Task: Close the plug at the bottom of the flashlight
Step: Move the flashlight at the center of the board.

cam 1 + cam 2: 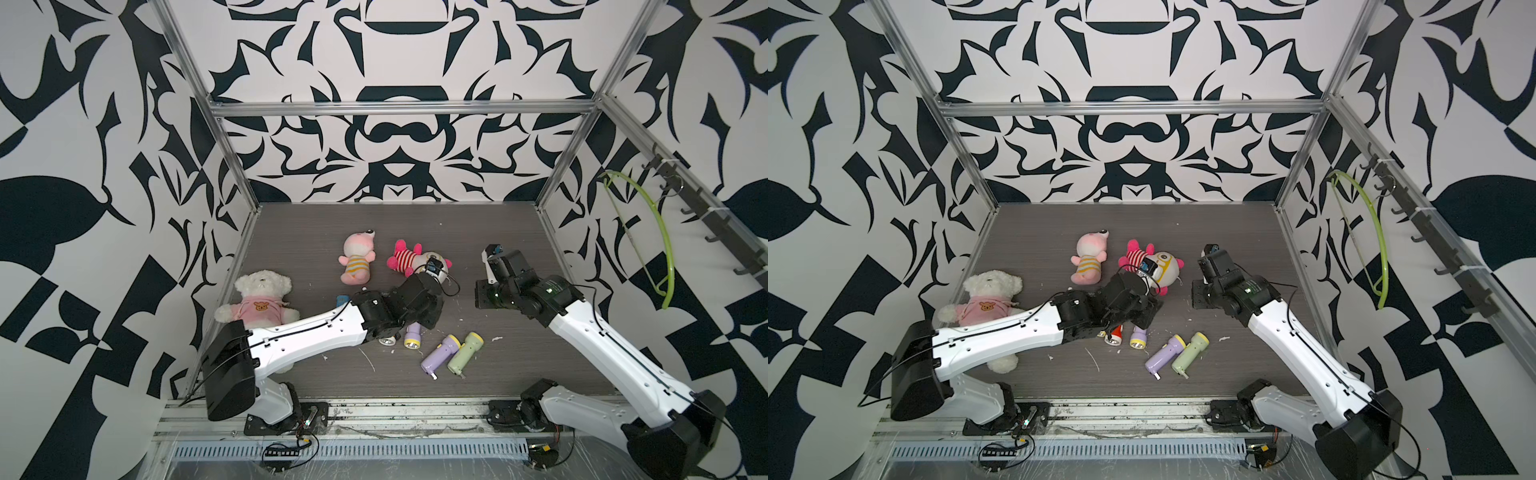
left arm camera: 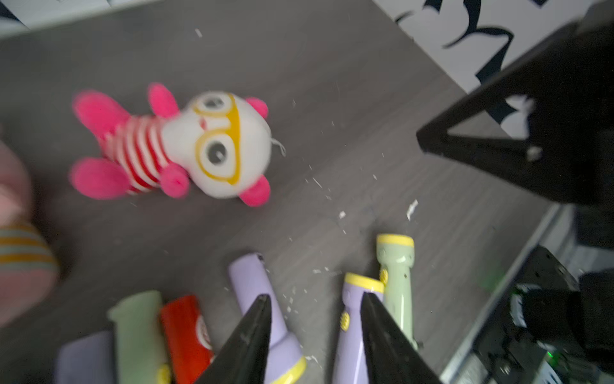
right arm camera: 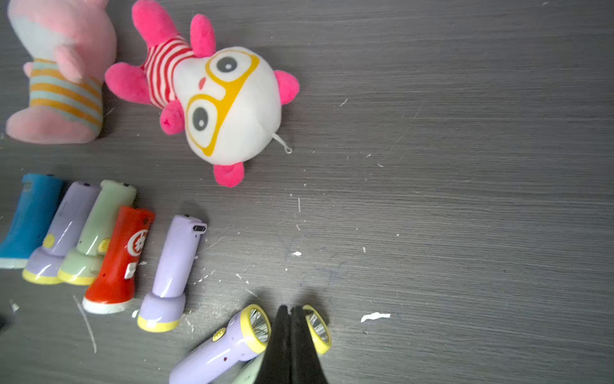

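- The tabletop (image 1: 498, 249) is carrying all the flashlights in its near centre.
- The left arm (image 1: 307, 332) is reaching in from the near left. The left gripper (image 2: 314, 296) is hanging well above the flashlights. Its jaws are standing partly apart with only air between them, so they are gripping nothing.
- The right arm (image 1: 602, 349) is standing to the right of the group, clear of it. The right gripper (image 3: 291, 311) is showing its jaws pressed together and empty.
- Step in hand, as judged: a flashlight is being selected and approached. No plug is being pressed.
- The row of flashlights (image 3: 96, 232) is lying side by side under the left arm, heads near and bottom ends far.
- The row-end purple flashlight (image 3: 176, 262) is lying just left of the left jaws. A dark slot is showing at its bottom end, and it cannot be told whether the plug is seated there.
- The loose purple flashlight (image 1: 440, 353) and the loose green flashlight (image 1: 465, 351) are lying side by side, just near-right of the left jaws. Their heads are pointing far right and their bottom ends near.
- A white tab (image 1: 434, 376) is sticking out of the loose purple flashlight's bottom end, and a smaller one is showing on the green. These are probably open plugs.
- The next move calls for steadying one body and pressing its tab squarely into the socket. The tab is small, so fine alignment is needed.
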You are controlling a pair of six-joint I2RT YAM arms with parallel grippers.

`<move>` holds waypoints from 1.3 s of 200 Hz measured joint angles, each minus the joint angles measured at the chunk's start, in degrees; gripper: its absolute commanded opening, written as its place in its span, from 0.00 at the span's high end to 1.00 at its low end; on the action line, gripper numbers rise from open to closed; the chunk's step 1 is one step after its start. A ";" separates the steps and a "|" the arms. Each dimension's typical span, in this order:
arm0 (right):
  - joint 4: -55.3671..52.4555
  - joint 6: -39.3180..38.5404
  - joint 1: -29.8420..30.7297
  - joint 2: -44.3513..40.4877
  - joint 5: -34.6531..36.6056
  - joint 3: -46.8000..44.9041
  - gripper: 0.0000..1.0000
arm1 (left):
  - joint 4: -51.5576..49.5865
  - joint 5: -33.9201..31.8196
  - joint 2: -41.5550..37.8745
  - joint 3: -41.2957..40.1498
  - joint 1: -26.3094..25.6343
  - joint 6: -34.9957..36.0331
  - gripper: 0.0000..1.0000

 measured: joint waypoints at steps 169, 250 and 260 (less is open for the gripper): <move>6.27 1.20 12.61 6.43 -11.08 -11.58 1.00 | 9.31 17.40 0.90 -21.03 -10.40 -26.53 0.69; 9.77 1.33 12.61 14.67 -10.73 -11.56 1.00 | 10.36 17.75 10.84 -16.13 -5.16 -25.11 0.69; 9.81 1.33 12.61 15.39 -10.29 -11.56 1.00 | 10.45 18.18 12.24 -14.67 -4.44 -24.44 0.68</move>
